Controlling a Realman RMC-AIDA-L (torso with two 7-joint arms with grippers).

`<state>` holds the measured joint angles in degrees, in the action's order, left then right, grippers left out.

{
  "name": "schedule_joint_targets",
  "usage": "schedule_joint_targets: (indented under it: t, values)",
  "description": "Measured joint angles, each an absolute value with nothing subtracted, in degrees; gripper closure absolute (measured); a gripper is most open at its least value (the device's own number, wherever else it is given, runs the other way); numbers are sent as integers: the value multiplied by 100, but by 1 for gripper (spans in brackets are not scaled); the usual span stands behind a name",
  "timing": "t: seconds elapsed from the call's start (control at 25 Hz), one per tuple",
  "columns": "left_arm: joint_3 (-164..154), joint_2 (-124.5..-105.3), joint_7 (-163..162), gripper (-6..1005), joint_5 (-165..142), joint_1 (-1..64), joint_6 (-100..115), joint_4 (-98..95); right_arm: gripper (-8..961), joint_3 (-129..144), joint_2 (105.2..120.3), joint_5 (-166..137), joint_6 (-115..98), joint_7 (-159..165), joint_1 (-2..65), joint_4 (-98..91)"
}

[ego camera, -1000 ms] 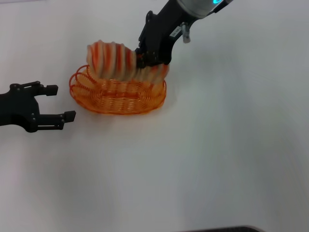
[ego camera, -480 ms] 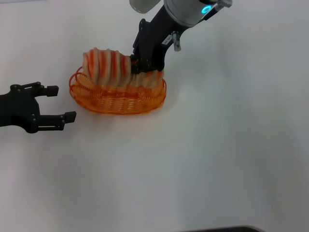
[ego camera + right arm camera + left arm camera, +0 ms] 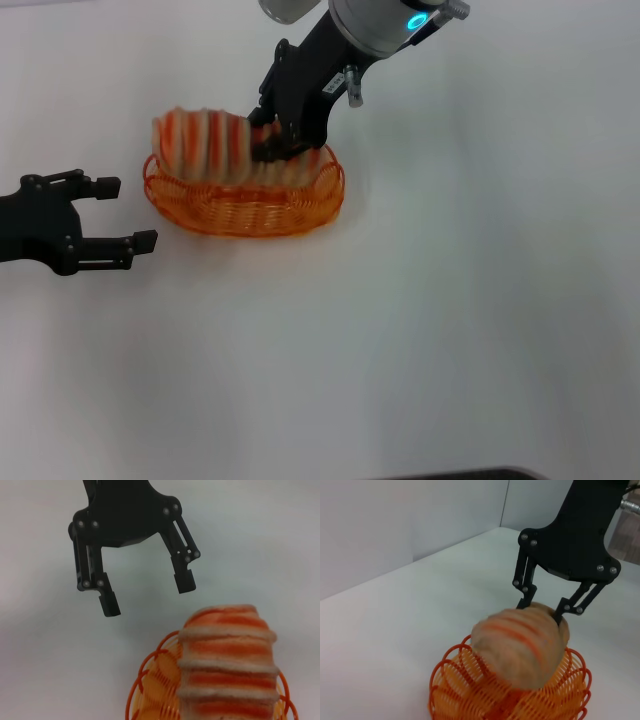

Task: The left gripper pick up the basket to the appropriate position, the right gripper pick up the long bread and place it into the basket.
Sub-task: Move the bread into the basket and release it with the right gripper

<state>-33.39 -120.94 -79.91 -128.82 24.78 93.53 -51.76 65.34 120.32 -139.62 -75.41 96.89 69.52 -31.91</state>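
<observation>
The right claw (image 3: 268,143) grips the long bread (image 3: 205,145) tilted over the basket (image 3: 245,195), ready for lowering; the left claw (image 3: 118,213) waits open beside it above the desk (image 3: 450,300).

The head view looks forward and down from well above the white counter (image 3: 420,330), taking in both arms, with the basket (image 3: 245,200) in the upper left of the frame. The left wrist view sits low and close, facing the basket (image 3: 510,690) end-on, the right end effector (image 3: 542,611) behind it. The right wrist view looks back along the long bread (image 3: 227,667) toward the left end effector (image 3: 147,596). All three share basket and bread.
</observation>
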Motion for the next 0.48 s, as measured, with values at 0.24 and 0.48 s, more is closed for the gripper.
schedule_joint_targets:
  t: [0.24,0.48]
  values:
    - [-3332,-12094,-8001,119,-12899,2478,9341,-5176,506,6541,12032,-13958,-7550,9685,6952,-3190]
    - [-3326,-12094,-8004,120,-12900,2478,9334,-5176,435,6539,12020,-13908,-7585,9683,6869,-3230]
